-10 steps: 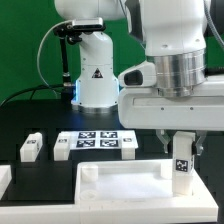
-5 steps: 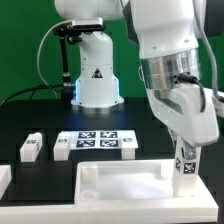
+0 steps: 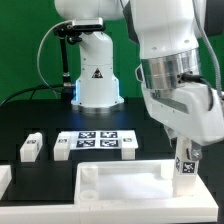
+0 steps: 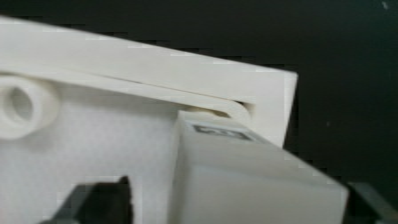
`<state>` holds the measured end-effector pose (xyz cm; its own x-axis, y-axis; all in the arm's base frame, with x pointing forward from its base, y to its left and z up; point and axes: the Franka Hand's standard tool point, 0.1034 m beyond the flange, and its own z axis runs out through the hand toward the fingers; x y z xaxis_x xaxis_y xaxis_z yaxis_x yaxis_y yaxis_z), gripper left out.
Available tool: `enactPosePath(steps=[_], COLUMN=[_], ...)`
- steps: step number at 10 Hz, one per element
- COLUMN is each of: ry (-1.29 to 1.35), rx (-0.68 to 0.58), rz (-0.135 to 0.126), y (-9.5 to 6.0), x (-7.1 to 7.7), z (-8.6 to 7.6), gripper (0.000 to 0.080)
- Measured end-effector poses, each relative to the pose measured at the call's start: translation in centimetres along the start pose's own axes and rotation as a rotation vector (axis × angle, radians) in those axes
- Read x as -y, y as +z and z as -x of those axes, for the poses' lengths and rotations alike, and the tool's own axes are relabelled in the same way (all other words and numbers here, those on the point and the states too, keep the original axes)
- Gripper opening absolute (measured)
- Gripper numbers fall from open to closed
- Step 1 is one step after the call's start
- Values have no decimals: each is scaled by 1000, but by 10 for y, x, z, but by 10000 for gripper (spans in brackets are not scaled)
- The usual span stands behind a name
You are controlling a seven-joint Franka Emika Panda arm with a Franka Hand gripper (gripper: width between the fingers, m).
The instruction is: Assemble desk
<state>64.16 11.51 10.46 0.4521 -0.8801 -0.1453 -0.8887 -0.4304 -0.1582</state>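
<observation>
My gripper [image 3: 186, 148] is opening around a white leg post [image 3: 183, 166] with a black-and-white tag. The post is upright at the right near corner of the desk's wide white top panel [image 3: 110, 192], which lies flat at the front. In the wrist view the post [image 4: 249, 175] is between my dark fingers [image 4: 98, 203], its end close to the panel's corner [image 4: 125, 90]. A round hole [image 4: 22, 105] shows in the panel. I cannot tell whether post and panel touch. Two more leg posts [image 3: 32, 147] [image 3: 62, 147] lie at the exterior view's left.
The marker board [image 3: 97, 141] lies flat behind the panel, in the middle of the black table. The robot's white base [image 3: 97, 75] stands at the back. A white piece [image 3: 4, 181] shows at the exterior view's left edge.
My wrist has turned. The leg post is still upright at the panel's right corner. The other parts have not moved.
</observation>
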Motion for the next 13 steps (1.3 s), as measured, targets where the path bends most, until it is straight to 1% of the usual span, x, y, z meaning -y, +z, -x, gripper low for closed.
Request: enactPosePath(steps=[1, 2, 4, 5, 6, 7, 8, 9, 10, 11, 12, 13], ry=[-199, -272, -413, -512, -762, -978, -994, -958, -957, -895, -828, -753], rx=[4, 11, 10, 4, -26, -64, -65, -63, -63, -64, -67, -70], rz=[2, 15, 16, 23, 55, 100, 103, 99, 99, 96, 96, 99], y=[0, 1, 2, 2, 1, -2, -1, -1, -1, 0, 0, 0], x=[0, -1, -1, -2, -3, 2, 2, 1, 1, 2, 0, -2], z=[2, 9, 7, 6, 2, 2, 4, 4, 4, 4, 3, 0], gripper=[606, 643, 649, 649, 649, 649, 649, 649, 540, 540, 373, 299])
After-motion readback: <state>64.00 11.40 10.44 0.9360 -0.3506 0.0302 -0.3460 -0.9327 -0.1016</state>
